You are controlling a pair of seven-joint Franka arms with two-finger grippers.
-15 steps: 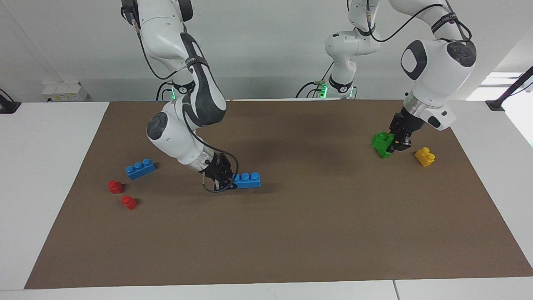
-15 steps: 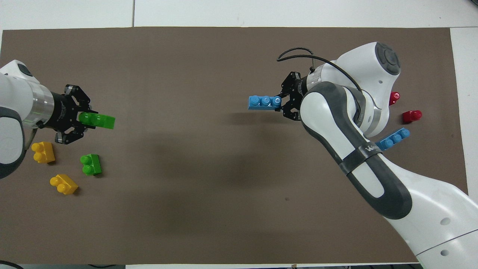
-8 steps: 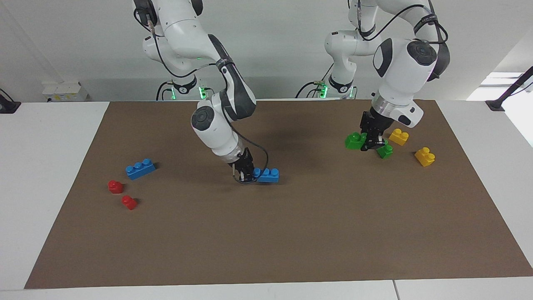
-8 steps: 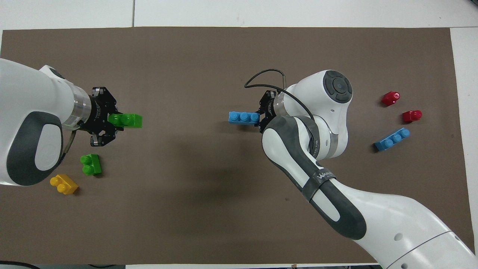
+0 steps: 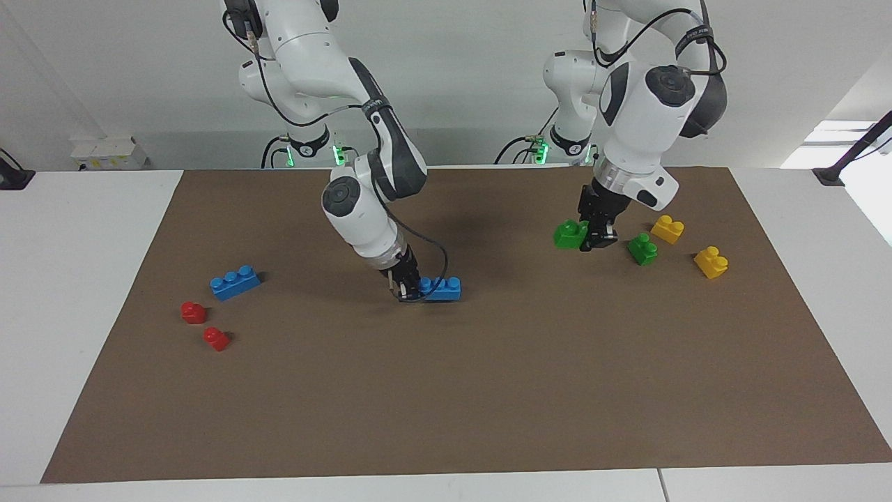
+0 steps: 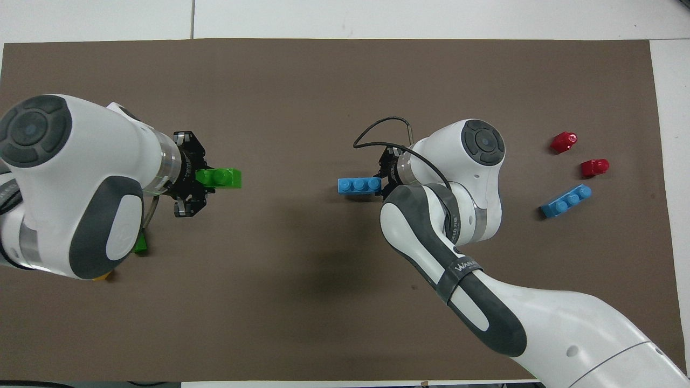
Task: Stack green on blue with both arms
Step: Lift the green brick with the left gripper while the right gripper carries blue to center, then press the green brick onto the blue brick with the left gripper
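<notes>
Grippers both loaded, we note: left gripper [image 5: 591,237] clamped on green brick [image 5: 570,234], raised over the tabletop [image 5: 488,390]; right gripper [image 5: 410,287] clamped on blue brick [image 5: 443,288] at mid-tabletop, low.

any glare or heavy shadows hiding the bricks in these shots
Facing view: bright window glare at the left arm's end stays off the mat; soft shadow under the held blue brick. Overhead view: broad soft arm shadows mid-mat, and the left arm hides most of the loose green brick.
</notes>
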